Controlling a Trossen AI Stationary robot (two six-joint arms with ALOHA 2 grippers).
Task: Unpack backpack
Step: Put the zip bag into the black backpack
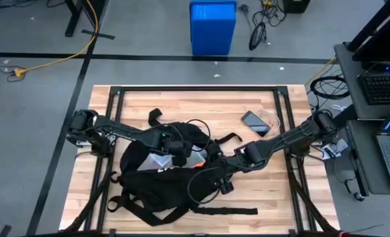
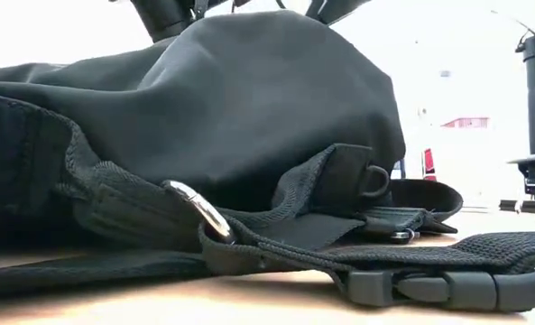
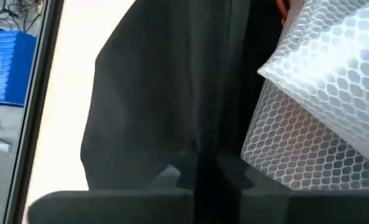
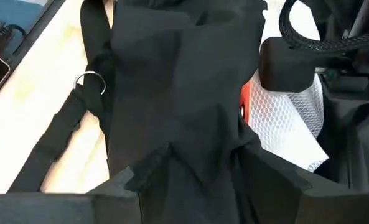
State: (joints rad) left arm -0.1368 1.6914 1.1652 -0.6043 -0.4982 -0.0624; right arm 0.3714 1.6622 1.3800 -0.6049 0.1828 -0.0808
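Observation:
The black backpack [image 1: 155, 181] lies flat on the wooden table, filling the low view [image 2: 249, 108]; its straps trail toward the near edge. Both grippers meet at its opening. My left gripper [image 1: 175, 150] comes from the left and is shut on black fabric [image 3: 203, 196]. My right gripper [image 1: 216, 170] reaches in from the right and is shut on a bunch of the fabric [image 4: 200, 186]. A white honeycomb-mesh packet [image 4: 284, 118] with an orange-red thing beside it shows inside the opening between them [image 3: 321, 93]. My left gripper pinches a fold of the backpack's black fabric [image 3: 200, 155] at the edge of the opening, between its two fingers. How many layers it has cannot be told. The backpack's body stays on the table. My right gripper pinches a gathered bunch of the backpack's black fabric [image 4: 190, 149] at the opening's edge, on the side across from the left gripper. The fabric rises in folds from the fingers. The bulk of the backpack rests on the table.
A phone [image 1: 255, 123] lies on the table at the far right, beside a clear wrapper. A strap [image 1: 227, 210] runs along the near edge, its buckle [image 2: 447, 289] close to the low camera. A blue bin [image 1: 212, 26] stands on the floor beyond the table.

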